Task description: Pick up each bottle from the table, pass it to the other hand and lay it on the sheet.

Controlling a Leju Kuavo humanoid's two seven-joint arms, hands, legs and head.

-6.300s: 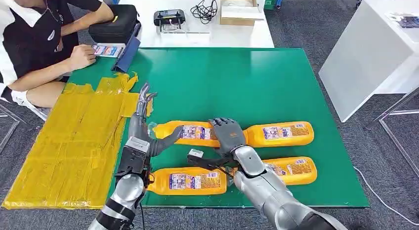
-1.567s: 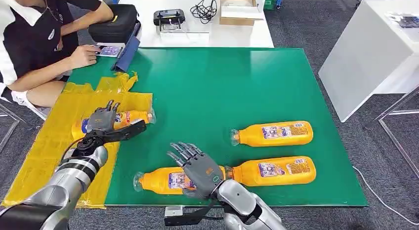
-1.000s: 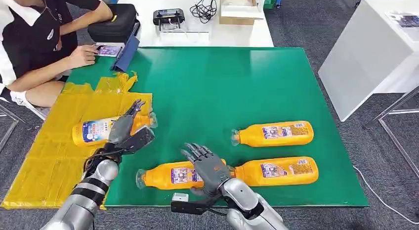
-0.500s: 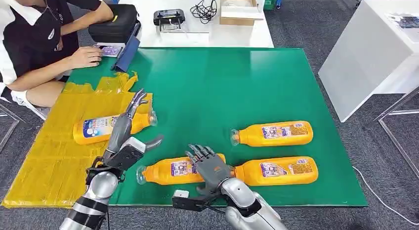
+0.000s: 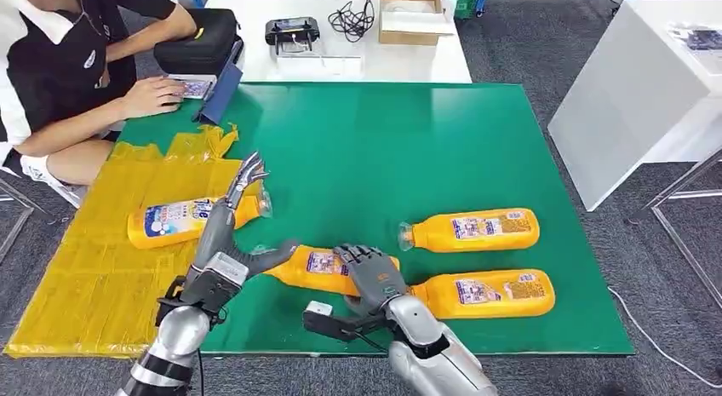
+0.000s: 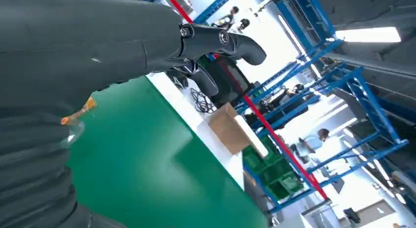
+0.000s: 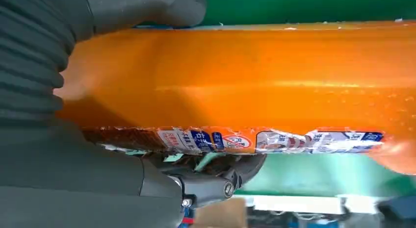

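Observation:
My right hand [image 5: 375,275] grips an orange bottle [image 5: 319,266] around its middle and holds it tilted just above the green table [image 5: 383,149]. Close up, the thumb [image 7: 147,10] lies over that bottle [image 7: 245,81] with the fingers curled under its label. My left hand [image 5: 223,247] stands open beside the bottle's neck, fingers pointing up and thumb reaching toward the cap. A second bottle [image 5: 174,221] lies on the yellow sheet [image 5: 94,277]. Two more bottles [image 5: 472,229] [image 5: 485,292] lie on the table to the right.
A person [image 5: 68,64] sits at the far left corner with a hand on a tablet [image 5: 191,88]. Behind the green table a white table [image 5: 340,64] carries a black bag [image 5: 200,38], a controller and a cardboard box [image 5: 413,17]. Another white table [image 5: 638,81] stands to the right.
My left hand released the bottle on the sheet and swung right, open. My right hand closed on the near-left bottle and lifted it slightly.

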